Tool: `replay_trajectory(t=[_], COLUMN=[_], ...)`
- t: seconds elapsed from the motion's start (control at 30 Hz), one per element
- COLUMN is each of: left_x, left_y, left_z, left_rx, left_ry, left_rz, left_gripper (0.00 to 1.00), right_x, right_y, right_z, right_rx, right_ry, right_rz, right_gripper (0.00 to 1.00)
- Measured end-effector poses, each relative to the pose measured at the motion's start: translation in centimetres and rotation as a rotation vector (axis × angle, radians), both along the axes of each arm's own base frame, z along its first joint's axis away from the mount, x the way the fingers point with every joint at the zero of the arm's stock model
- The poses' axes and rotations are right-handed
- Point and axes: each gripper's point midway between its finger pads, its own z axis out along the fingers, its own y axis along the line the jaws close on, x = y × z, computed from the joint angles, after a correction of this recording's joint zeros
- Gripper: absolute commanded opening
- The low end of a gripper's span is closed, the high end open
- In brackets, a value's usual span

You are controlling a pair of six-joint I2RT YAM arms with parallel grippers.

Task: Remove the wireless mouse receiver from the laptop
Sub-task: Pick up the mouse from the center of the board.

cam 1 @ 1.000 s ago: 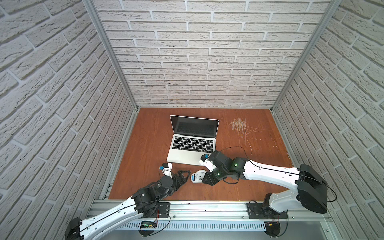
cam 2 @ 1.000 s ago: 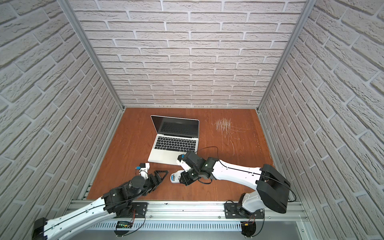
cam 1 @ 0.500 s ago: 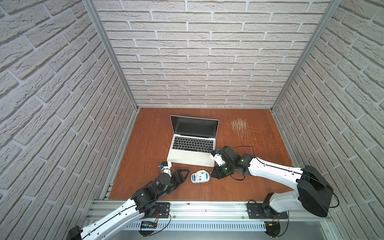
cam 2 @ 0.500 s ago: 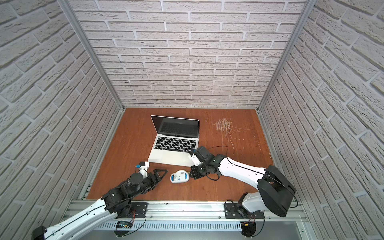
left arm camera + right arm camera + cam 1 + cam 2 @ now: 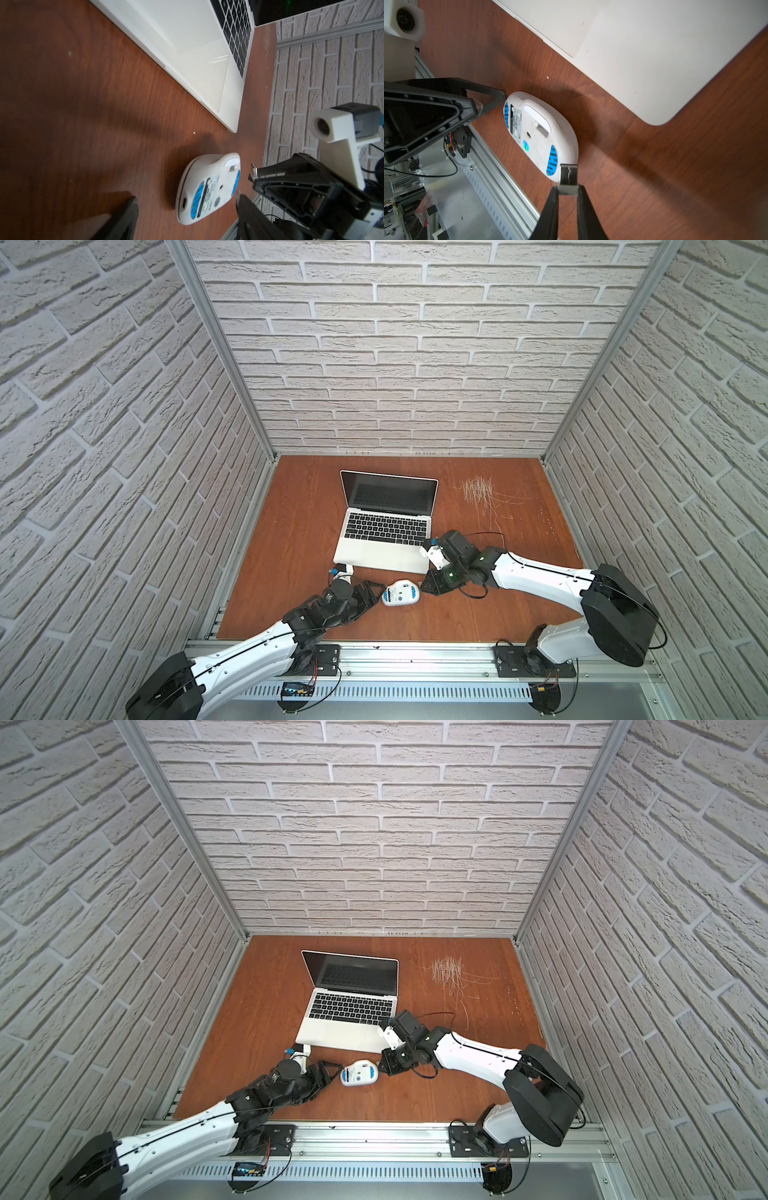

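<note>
Metal plug outward, pinching the wireless mouse receiver (image 5: pixel 568 177) in the right gripper (image 5: pixel 568 190) beside the upturned mouse (image 5: pixel 538 133); starting to close the wide-open left gripper (image 5: pixel 374 593) by it, likely for steadying.

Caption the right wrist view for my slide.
Right gripper pinches the receiver near the upturned mouse, laptop beyond.

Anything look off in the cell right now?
The mouse lies belly-up before the laptop, label and blue pads showing. Pale scratches mar the table at its far side. The right claw pinches the receiver.
</note>
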Motion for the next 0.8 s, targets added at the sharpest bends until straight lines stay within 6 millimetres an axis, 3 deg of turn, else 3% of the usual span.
replay_trajectory(t=[0.8], left_x=[0.3], left_y=[-2.6], left_z=[-0.4], left_rx=[-0.027], left_ry=[0.020], left_rz=[-0.109], left_gripper=[0.57], right_x=[-0.2], right_y=[0.6], right_z=[-0.8], right_rx=[0.021], right_ry=[0.026], right_rz=[0.016], right_gripper=[0.03])
